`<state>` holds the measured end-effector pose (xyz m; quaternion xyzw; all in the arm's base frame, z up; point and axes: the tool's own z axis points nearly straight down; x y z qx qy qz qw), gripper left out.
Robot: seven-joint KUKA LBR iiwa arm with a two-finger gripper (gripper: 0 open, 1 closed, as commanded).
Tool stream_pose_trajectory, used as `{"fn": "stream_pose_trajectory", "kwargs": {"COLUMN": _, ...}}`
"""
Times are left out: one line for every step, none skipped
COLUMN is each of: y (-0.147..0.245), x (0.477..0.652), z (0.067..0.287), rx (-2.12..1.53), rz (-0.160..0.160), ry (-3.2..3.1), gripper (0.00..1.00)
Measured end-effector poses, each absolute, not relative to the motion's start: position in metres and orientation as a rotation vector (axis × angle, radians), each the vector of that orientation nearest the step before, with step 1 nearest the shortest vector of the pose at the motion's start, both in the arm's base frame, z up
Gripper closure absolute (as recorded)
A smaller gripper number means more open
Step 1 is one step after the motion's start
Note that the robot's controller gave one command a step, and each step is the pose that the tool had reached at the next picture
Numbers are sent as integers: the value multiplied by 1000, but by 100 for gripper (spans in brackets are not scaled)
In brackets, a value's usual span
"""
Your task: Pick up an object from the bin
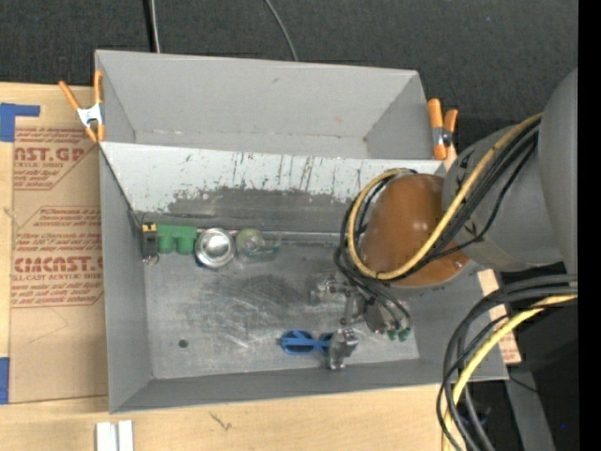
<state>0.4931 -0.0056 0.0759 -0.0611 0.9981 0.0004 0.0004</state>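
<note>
Blue plastic piece (299, 343) at front of scratched grey metal bin (127, 336), gripper (338, 350) set at its right end.
Green block (174, 241), shiny metal disc (214, 247) and clear item (250, 242) are lined along the back, well apart from it. Orange-covered wrist is tilted down from the right; jaw state cannot be told.

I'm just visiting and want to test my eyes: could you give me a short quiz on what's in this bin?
1. True or false: the green piece lies right beside the blue piece.
2. Nearest the arm's tip lies: A red ball, B blue piece, C yellow cup?
3. Fill in: in the picture, the shiny round silver thing sits just ____ of the green piece.
Key: 1 false; 2 B; 3 right.
</note>
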Motion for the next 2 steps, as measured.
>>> {"fn": "stream_pose_trajectory", "kwargs": {"y": -5, "x": 494, "z": 79, "rx": -192, "rz": 2, "ry": 3134, "gripper": 100}}
{"fn": "stream_pose_trajectory", "kwargs": {"y": -12, "x": 514, "z": 200, "rx": -226, "rz": -1, "ry": 3125, "gripper": 100}}
